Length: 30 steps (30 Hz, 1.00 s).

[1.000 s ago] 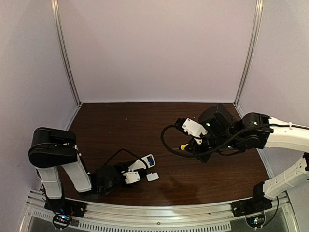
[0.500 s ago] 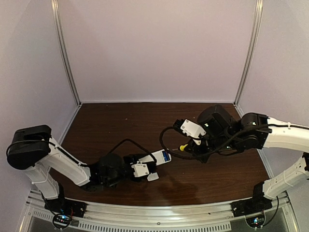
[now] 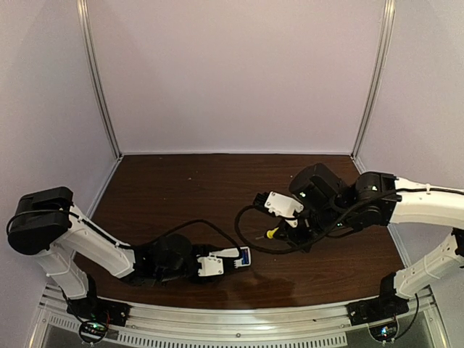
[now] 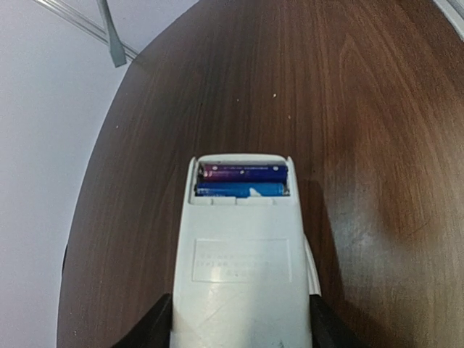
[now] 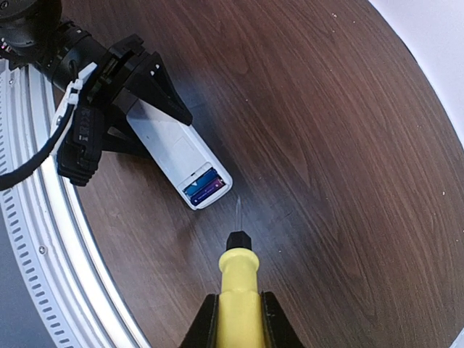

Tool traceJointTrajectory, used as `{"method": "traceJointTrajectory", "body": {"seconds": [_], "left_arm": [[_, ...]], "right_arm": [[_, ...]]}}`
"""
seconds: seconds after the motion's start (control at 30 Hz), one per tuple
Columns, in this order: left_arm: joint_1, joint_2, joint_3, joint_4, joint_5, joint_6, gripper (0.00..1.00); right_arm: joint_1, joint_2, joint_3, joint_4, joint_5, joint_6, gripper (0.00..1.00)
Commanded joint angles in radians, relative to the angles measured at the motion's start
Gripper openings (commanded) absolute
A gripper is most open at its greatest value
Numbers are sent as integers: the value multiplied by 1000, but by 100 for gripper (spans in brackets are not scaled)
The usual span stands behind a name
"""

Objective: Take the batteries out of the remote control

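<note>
The white remote control [image 4: 239, 275] lies back side up, and my left gripper [image 4: 241, 330] is shut on its near end, one black finger on each long side. Its open compartment at the far end shows a purple and a blue battery [image 4: 243, 181] side by side. From above, the remote control [image 3: 233, 255] points right, near the table's front edge. My right gripper [image 5: 238, 319] is shut on the yellow handle of a screwdriver [image 5: 239, 279]. The thin blade tip hangs just right of the batteries [image 5: 206, 186], apart from the remote control [image 5: 174, 148].
The dark wooden table [image 3: 188, 196] is walled by pale panels at the back and sides. A metal rail [image 3: 239, 319] runs along its front edge. A black cable [image 3: 250, 239] loops from the right wrist close to the remote.
My left arm has stretched out and carried the remote rightward toward the table's middle. My right gripper has moved left and nearer with the screwdriver. The small white cover is no longer visible.
</note>
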Motion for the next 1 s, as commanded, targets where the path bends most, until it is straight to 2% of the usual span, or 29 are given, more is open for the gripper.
{"method": "traceJointTrajectory", "body": {"seconds": [0.0, 0.6, 0.97], "left_arm": [[-5, -11, 5, 28, 13, -9, 0], [-5, 4, -15, 54, -19, 18, 0], [-5, 44, -3, 52, -43, 32, 0]], "right_arm": [[26, 32, 21, -11, 4, -16, 0], [46, 131, -43, 164, 30, -36, 0], [48, 179, -74, 208, 28, -39, 0]]}}
